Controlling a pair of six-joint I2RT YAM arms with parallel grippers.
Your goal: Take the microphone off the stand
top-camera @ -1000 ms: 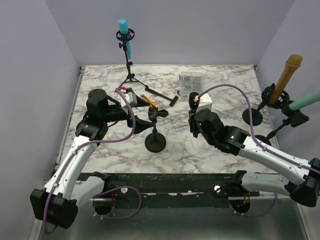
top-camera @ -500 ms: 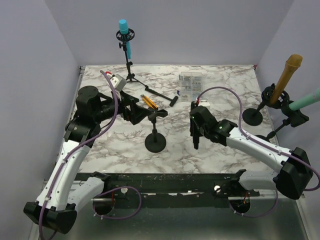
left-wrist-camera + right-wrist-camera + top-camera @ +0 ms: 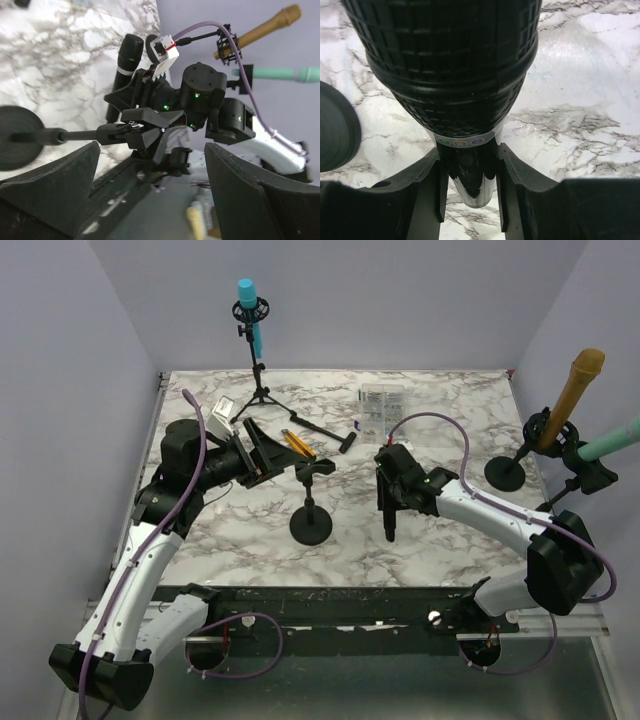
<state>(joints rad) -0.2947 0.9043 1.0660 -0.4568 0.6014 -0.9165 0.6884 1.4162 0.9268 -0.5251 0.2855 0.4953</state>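
Observation:
The black microphone (image 3: 445, 60) is clear of the stand and hangs grille-up in my right gripper (image 3: 470, 200), which is shut on its handle. In the top view the microphone (image 3: 391, 527) points down at the marble, to the right of the stand (image 3: 311, 526). The stand's clip (image 3: 316, 468) holds nothing. My left gripper (image 3: 266, 450) is open, just left of the clip and apart from it. The left wrist view looks along the stand's pole (image 3: 75, 134) to the clip (image 3: 145, 125), with the microphone (image 3: 125, 62) beyond and the left gripper (image 3: 152, 150) wide open around empty air.
A teal microphone on a tripod (image 3: 250, 315) stands at the back. A tan microphone (image 3: 573, 388) and a green one (image 3: 612, 442) sit on stands at the right edge. An orange tool (image 3: 299, 444), a black bar (image 3: 322, 429) and a clear box (image 3: 383, 404) lie behind the stand.
My left gripper has stayed near the stand's clip and turned. My right gripper has moved the microphone down and toward the front, with the arm stretching out.

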